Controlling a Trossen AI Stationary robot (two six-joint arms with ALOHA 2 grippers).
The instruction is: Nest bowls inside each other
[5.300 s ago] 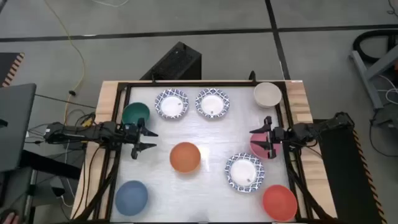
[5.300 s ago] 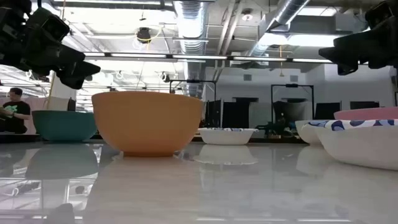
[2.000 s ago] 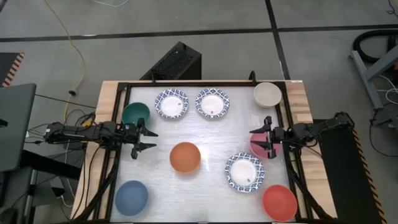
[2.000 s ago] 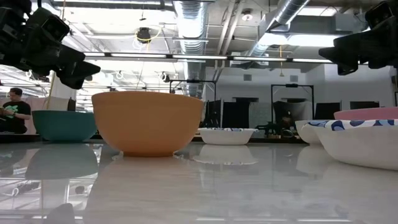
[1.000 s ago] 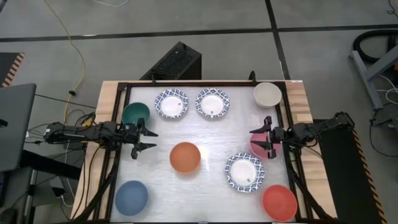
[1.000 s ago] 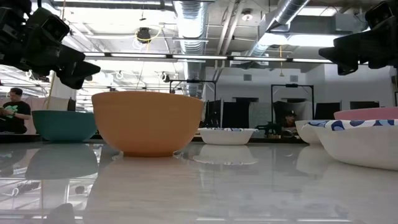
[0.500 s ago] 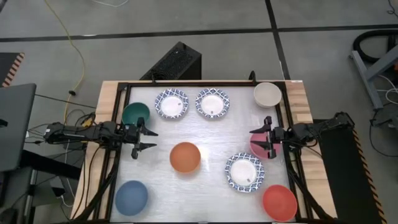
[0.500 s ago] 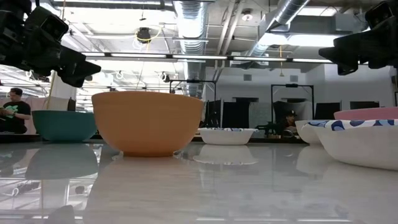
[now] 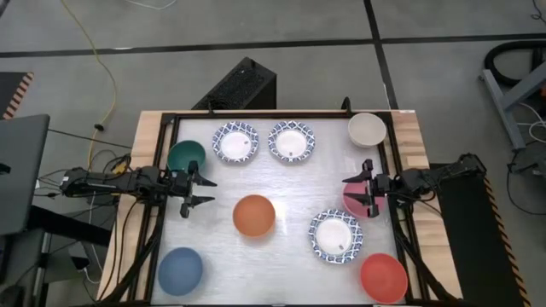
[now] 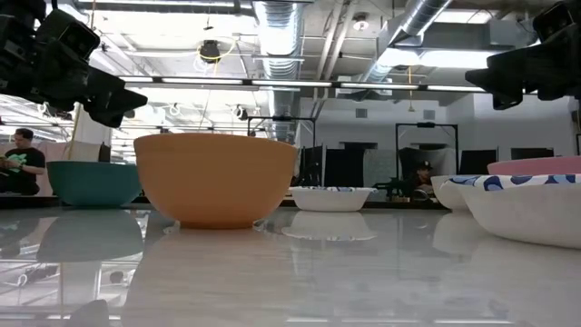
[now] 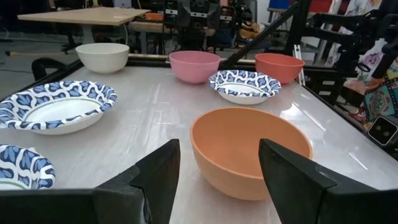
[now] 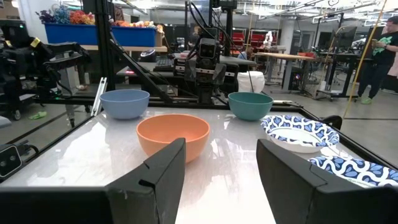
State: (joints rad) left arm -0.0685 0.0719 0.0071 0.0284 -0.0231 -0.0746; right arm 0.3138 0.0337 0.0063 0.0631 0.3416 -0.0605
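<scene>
Orange bowl [image 9: 254, 215] mid-table, apart; red bowl [image 9: 383, 277] at corner edge.

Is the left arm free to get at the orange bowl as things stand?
Probably yes: the left hand is open, holds nothing, and only bare table lies between it and the orange bowl.

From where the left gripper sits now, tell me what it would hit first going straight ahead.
The left gripper, open and empty, points across the table toward the right arm. In its wrist view the orange bowl sits right beyond the fingers, so it would probably meet that first, if low enough; the gripper may pass above the rim.
</scene>
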